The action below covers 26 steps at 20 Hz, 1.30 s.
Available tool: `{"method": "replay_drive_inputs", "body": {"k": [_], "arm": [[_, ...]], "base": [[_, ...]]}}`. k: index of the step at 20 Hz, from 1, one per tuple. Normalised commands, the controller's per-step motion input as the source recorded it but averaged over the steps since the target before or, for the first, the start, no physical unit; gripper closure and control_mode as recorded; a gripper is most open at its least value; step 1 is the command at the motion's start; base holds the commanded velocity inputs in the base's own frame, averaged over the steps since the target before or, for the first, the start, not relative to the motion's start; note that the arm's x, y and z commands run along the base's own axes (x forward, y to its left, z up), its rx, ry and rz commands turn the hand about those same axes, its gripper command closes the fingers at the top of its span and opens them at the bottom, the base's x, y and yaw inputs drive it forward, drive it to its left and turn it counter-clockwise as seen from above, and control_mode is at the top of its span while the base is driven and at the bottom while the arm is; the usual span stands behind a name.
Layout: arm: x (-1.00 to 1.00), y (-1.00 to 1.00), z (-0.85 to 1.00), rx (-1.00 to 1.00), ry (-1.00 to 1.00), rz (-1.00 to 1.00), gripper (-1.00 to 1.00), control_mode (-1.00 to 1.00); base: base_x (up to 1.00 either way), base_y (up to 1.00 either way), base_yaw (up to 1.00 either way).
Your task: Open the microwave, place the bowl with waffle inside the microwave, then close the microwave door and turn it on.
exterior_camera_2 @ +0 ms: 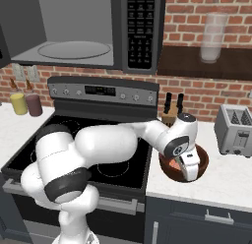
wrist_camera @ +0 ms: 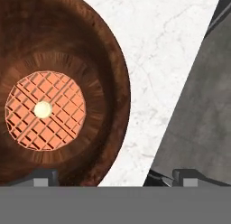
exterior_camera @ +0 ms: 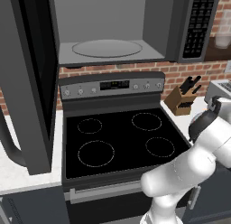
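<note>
Microwave door (exterior_camera: 27,83) hangs wide at the left, so the microwave (exterior_camera: 108,29) at the top stands ready. One bowl (exterior_camera_2: 197,162) sits on the counter (exterior_camera_2: 221,181), lower right, holding one waffle (wrist_camera: 45,110). The hand (exterior_camera_2: 189,171) hovers spread over its rim, grasping nothing, lined up for a rim pinch.

Open-doored microwave (exterior_camera_2: 74,29) above stove (exterior_camera_2: 83,139); wide-spread jaws over bowl (exterior_camera_2: 203,162) on counter (exterior_camera_2: 221,181).
</note>
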Motion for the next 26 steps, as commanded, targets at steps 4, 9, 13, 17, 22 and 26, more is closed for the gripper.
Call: {"method": "replay_drive_inputs", "body": {"k": [4, 9, 13, 17, 22, 26], "arm": [[0.17, -0.19, -0.27, 0.00, 0.05, 0.00, -1.00, -1.00], [0.21, -0.15, -0.29, 0.00, 0.06, 0.00, -1.00, -1.00], [0.28, -0.13, -0.30, 0.00, 0.06, 0.00, -1.00, -1.00], [0.03, -0.25, -0.31, 0.00, 0.01, 0.00, -1.00, -1.00], [-0.30, -0.09, -0.27, 0.00, -0.06, 0.00, -1.00, -1.00], [-0.25, 0.08, -0.13, 0.00, -0.08, 0.00, 1.00, -1.00]], "base": [[0.00, 0.00, 0.00], [0.00, 0.00, 0.00], [0.00, 0.00, 0.00], [0.00, 0.00, 0.00], [0.00, 0.00, 0.00], [0.00, 0.00, 0.00]]}}
